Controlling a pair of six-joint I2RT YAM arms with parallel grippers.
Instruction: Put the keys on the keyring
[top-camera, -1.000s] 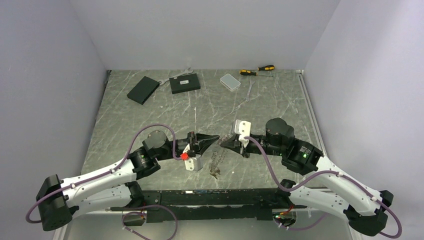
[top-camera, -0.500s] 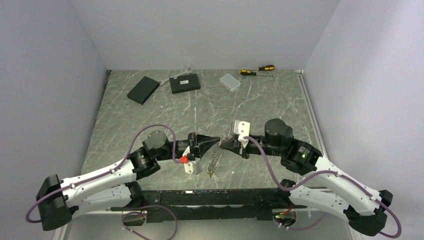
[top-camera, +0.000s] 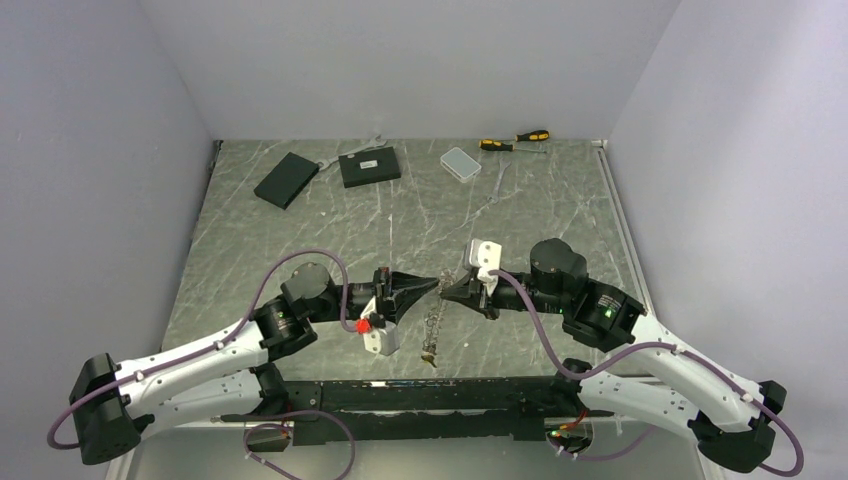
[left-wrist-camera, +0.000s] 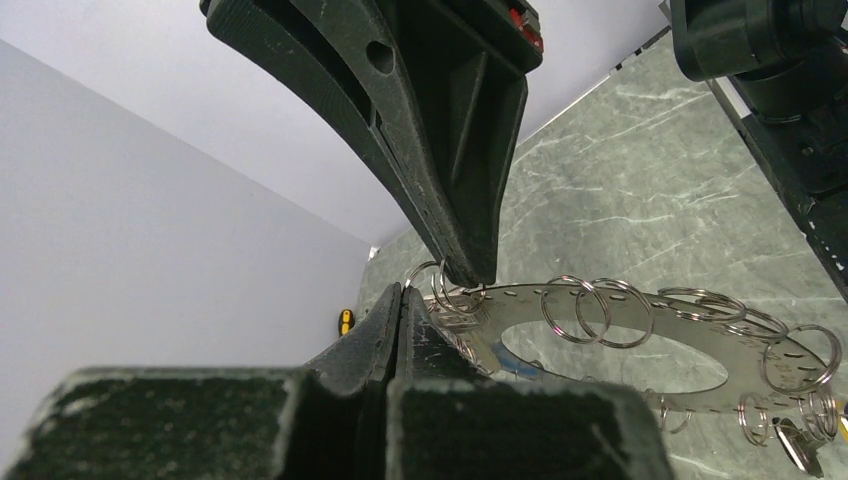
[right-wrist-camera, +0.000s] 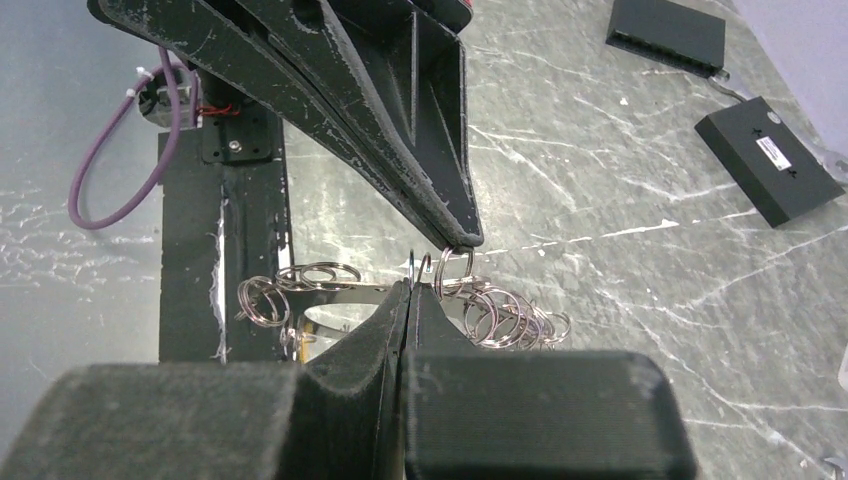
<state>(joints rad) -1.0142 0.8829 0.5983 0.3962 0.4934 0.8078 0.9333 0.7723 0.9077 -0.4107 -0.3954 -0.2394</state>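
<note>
My two grippers meet tip to tip above the near middle of the table. The keyring (top-camera: 432, 322), a flat grey loop strung with small split rings, dangles from where they meet. My left gripper (top-camera: 436, 283) is shut on its edge (left-wrist-camera: 520, 305). Facing it, my right gripper (top-camera: 446, 288) is shut too, a thin wire of the keyring (right-wrist-camera: 340, 292) sticking out at its tips. The keys (top-camera: 430, 353) hang at the loop's lower end. A bit of blue (left-wrist-camera: 514, 362) shows through the loop, and a bit of yellow (right-wrist-camera: 305, 356) shows below it.
At the back stand two flat black boxes (top-camera: 286, 179) (top-camera: 369, 167), a clear plastic box (top-camera: 460, 163) and yellow-handled screwdrivers (top-camera: 515, 140). The black base rail (top-camera: 420, 395) runs along the near edge, just under the hanging loop.
The left arm has shifted a little, its wrist camera block rolling. The keyring now hangs straighter and reaches lower. Both grippers stay shut, tip to tip.
</note>
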